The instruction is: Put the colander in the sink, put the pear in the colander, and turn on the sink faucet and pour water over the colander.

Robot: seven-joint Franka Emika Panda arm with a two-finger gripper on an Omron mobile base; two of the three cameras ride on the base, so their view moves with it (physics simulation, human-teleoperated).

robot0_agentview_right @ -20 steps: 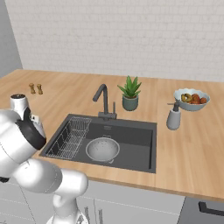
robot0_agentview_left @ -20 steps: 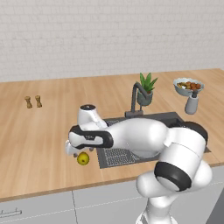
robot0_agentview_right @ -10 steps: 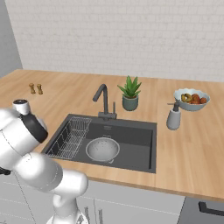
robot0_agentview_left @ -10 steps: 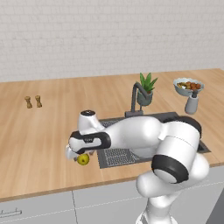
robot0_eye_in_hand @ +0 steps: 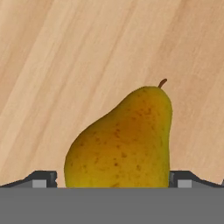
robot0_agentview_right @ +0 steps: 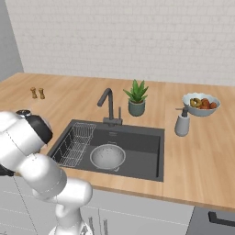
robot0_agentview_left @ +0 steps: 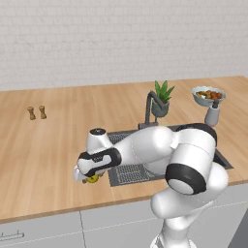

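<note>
In the left base view the arm is seen folded low over the counter [robot0_agentview_left: 53, 140] left of the sink [robot0_agentview_left: 220, 160], lower than a second ago, when the hand stood higher above the fruit. The gripper [robot0_agentview_left: 86, 177] has been brought down onto the pear [robot0_agentview_left: 92, 178], which lies on the wood just off the sink's left edge; only a sliver of yellow is left showing under the hand. The faucet [robot0_agentview_left: 149, 107] stands behind the basin, untouched.

In the right base view the colander [robot0_agentview_right: 108, 156] is found already seated in the sink, by the wire rack [robot0_agentview_right: 75, 143], so the first step can be judged done. No water is seen at the spout.

In the hand view the pear is shown close, lying on the counter, stem pointing up-right in the picture. The fingertips [robot0_eye_in_hand: 43, 179] are spread wide, one at each side of its broad base, apart from its skin. The descent looks finished; closing on the pear is judged the next move, then carrying it to the colander
</note>
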